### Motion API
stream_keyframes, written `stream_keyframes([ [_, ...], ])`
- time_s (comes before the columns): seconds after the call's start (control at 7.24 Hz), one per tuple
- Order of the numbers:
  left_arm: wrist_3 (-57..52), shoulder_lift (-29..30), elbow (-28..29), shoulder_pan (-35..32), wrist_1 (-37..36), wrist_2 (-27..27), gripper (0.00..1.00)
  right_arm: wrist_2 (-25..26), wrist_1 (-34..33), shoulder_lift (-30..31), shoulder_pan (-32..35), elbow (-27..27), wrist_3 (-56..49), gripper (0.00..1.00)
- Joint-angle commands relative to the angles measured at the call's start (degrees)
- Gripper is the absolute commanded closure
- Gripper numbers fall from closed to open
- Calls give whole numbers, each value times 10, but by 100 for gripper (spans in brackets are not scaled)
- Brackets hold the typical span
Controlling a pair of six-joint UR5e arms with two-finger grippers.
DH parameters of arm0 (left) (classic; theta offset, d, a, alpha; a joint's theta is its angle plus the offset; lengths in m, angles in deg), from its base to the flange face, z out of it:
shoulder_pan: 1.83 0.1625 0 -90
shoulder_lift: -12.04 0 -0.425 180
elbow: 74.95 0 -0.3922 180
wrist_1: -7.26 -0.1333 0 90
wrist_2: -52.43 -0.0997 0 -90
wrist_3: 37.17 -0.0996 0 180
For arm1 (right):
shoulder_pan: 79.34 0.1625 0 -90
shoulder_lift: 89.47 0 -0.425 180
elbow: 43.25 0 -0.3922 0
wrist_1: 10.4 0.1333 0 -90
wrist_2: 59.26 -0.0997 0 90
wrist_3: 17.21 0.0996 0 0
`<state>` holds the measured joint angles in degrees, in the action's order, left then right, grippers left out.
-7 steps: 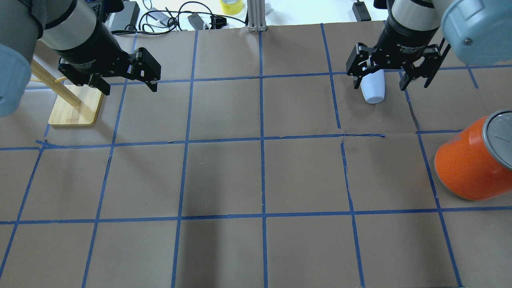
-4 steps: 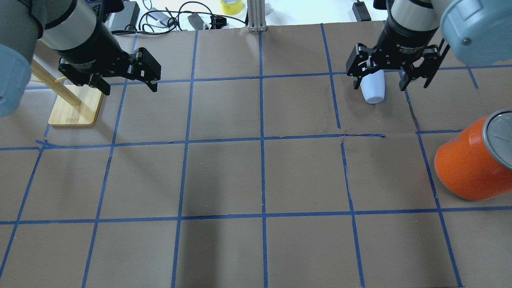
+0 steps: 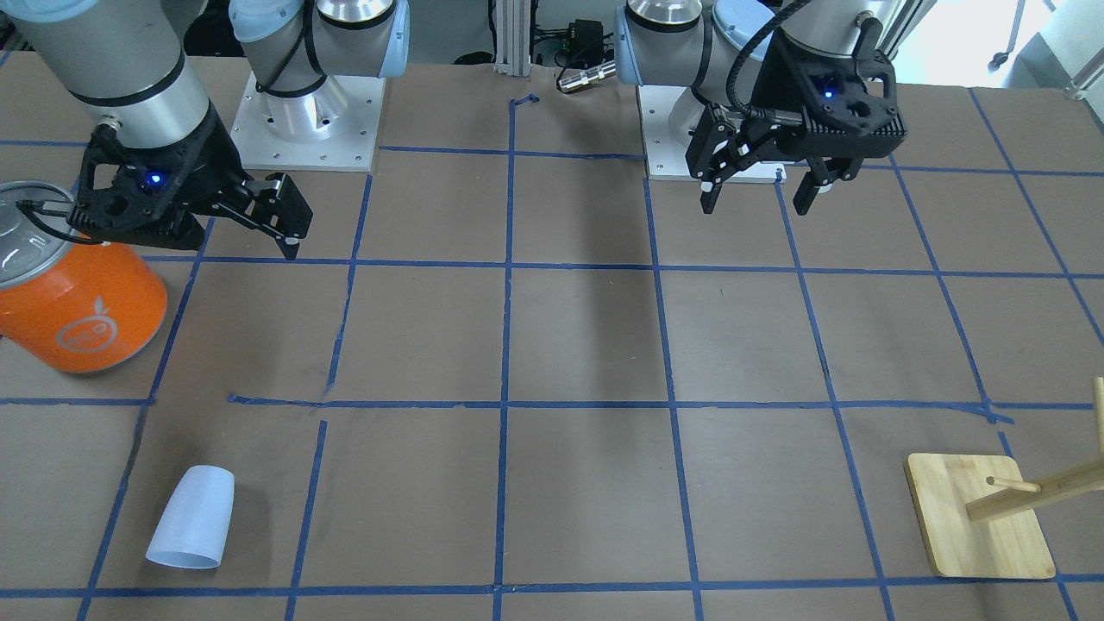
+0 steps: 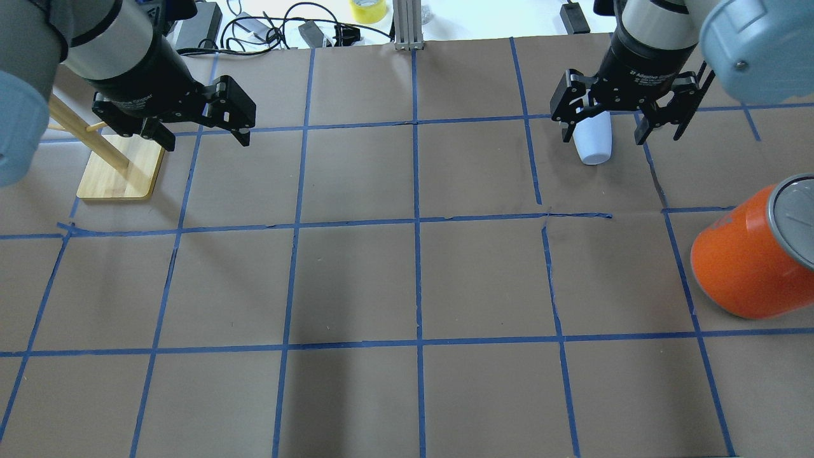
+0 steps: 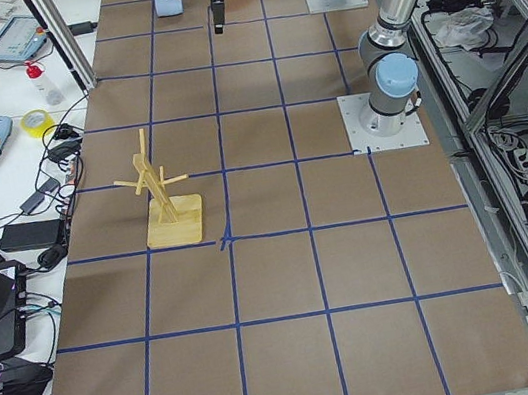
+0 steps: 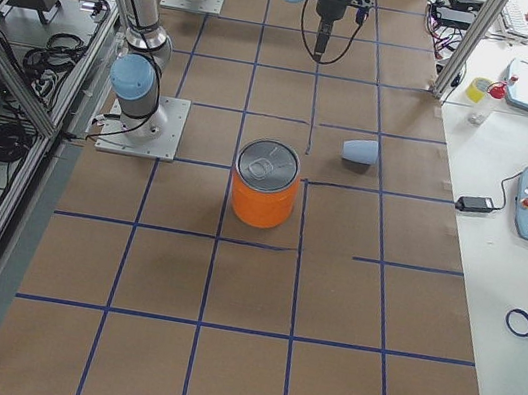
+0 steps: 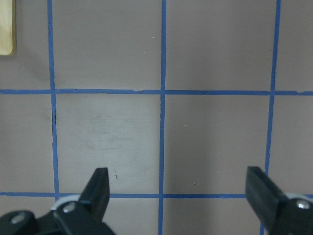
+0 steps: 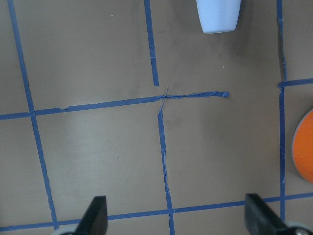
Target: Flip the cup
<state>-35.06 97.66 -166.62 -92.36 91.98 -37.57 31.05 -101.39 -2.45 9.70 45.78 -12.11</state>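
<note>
The cup [image 3: 191, 517] is a small pale blue-white tumbler lying on its side on the brown paper. Its wide end points away from the robot. It also shows in the overhead view [image 4: 594, 145], the exterior right view [image 6: 360, 151] and at the top of the right wrist view [image 8: 218, 14]. My right gripper [image 4: 620, 135] hangs open and empty above the table, nearer the robot's base than the cup and apart from it; its fingertips [image 8: 95, 215] frame bare paper. My left gripper [image 3: 755, 205] is open and empty, far off on the other side.
A big orange can with a silver lid [image 4: 750, 261] stands near my right gripper, on the robot's right [image 3: 78, 302]. A wooden peg rack on a bamboo base [image 4: 121, 165] stands by my left arm. Cables and tape rolls lie beyond the table's far edge.
</note>
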Motion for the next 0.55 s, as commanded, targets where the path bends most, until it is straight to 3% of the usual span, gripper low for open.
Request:
stream_keyframes([
  [0.0,0,0,0,0,0,0,0,1,0,-1,1,0,0,0],
  [0.41,0,1,0,1,0,0,0,3,1,-6,0,2,0,0],
])
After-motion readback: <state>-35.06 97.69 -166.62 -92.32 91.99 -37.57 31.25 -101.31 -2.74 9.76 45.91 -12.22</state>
